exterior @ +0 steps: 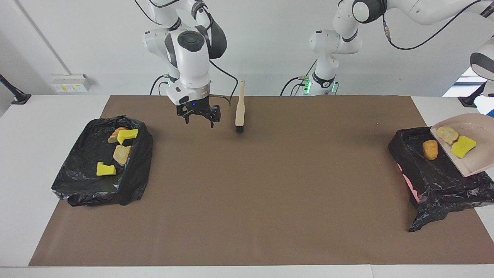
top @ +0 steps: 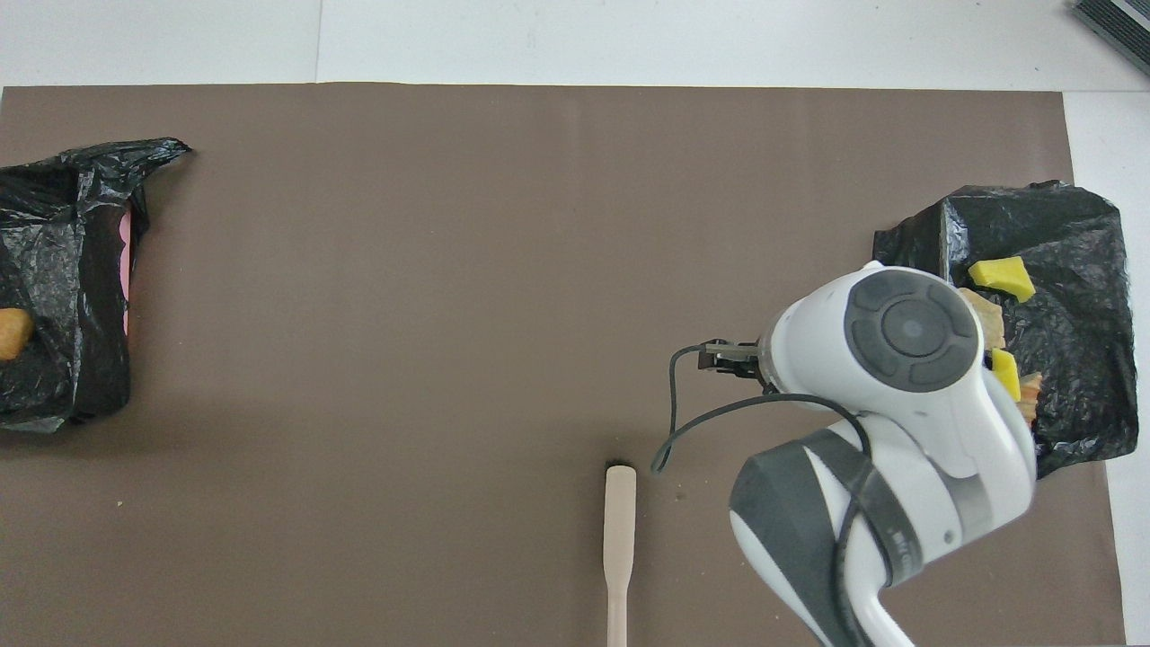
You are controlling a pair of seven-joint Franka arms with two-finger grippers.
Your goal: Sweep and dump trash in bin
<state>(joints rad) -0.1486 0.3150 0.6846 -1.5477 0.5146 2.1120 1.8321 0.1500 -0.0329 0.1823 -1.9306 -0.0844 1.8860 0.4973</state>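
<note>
The beige dustpan (exterior: 469,154) hangs tilted over the black-bagged bin (exterior: 436,181) at the left arm's end, its handle running out of view, where my left gripper is out of sight. A tan slice (exterior: 447,134) and a yellow sponge (exterior: 464,146) of the trash lie in the pan. One orange lump (exterior: 430,150) (top: 13,334) rests on the bag just off the pan's lip. My right gripper (exterior: 197,116) hangs open and empty over the mat beside the brush (exterior: 239,112), which stands on its black bristles untouched.
A second black-bagged bin (exterior: 77,181) (top: 1087,234) at the right arm's end holds several yellow and tan pieces. The brown mat (exterior: 247,200) covers most of the table. In the overhead view the right arm's wrist (top: 907,332) covers part of that bin.
</note>
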